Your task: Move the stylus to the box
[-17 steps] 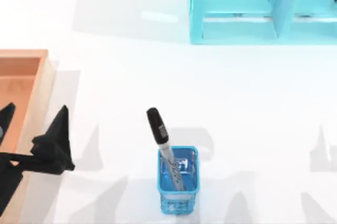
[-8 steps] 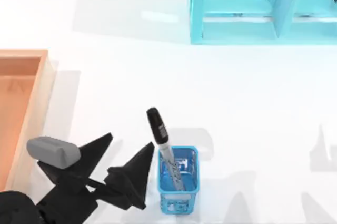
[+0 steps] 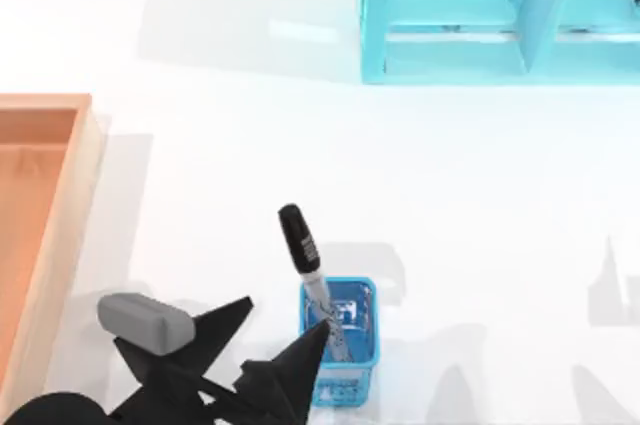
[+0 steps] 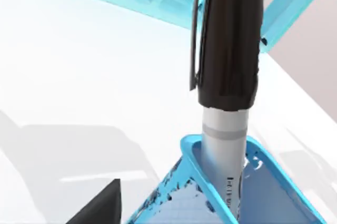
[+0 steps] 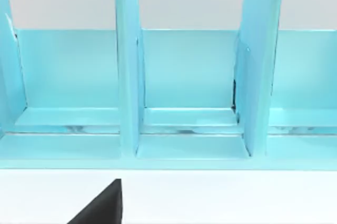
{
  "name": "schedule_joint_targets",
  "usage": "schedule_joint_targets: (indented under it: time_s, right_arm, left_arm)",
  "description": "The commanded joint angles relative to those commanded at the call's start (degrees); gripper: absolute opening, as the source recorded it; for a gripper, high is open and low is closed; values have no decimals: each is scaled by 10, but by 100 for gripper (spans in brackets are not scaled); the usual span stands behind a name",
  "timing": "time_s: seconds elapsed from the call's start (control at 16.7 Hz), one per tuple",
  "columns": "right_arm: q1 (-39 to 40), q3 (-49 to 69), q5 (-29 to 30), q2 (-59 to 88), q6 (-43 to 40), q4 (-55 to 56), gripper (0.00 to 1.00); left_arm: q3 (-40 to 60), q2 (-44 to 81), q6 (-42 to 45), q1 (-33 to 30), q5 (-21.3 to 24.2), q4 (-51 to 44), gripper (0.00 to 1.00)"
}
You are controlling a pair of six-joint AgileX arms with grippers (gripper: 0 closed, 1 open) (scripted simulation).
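The stylus (image 3: 300, 250) stands tilted in a small blue mesh cup (image 3: 340, 345), its black cap end sticking up and to the left and its silver shaft inside the cup. My left gripper (image 3: 278, 327) is open at the cup's left side, with one fingertip (image 3: 312, 341) against the cup's rim. The left wrist view shows the stylus (image 4: 229, 50) close up, rising out of the cup (image 4: 210, 182). The box (image 3: 70, 205), a shallow wooden tray, lies at the table's left edge. A black part of my right gripper (image 5: 102, 205) faces the cyan shelf.
A cyan shelf unit (image 3: 500, 15) stands at the back right, and its compartments (image 5: 184, 103) span the right wrist view. White tabletop (image 3: 300, 135) stretches between the cup, the box and the shelf.
My left arm has swung right from over the box's edge to the blue cup, staying open. The stylus and cup have not moved.
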Motion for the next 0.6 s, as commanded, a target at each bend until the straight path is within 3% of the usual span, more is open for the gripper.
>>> schedule_joint_targets:
  time_s: [0.6]
  right_arm:
    - [0, 0, 0, 0, 0, 0, 100]
  left_arm:
    - [70, 50, 3, 15, 16, -21, 100]
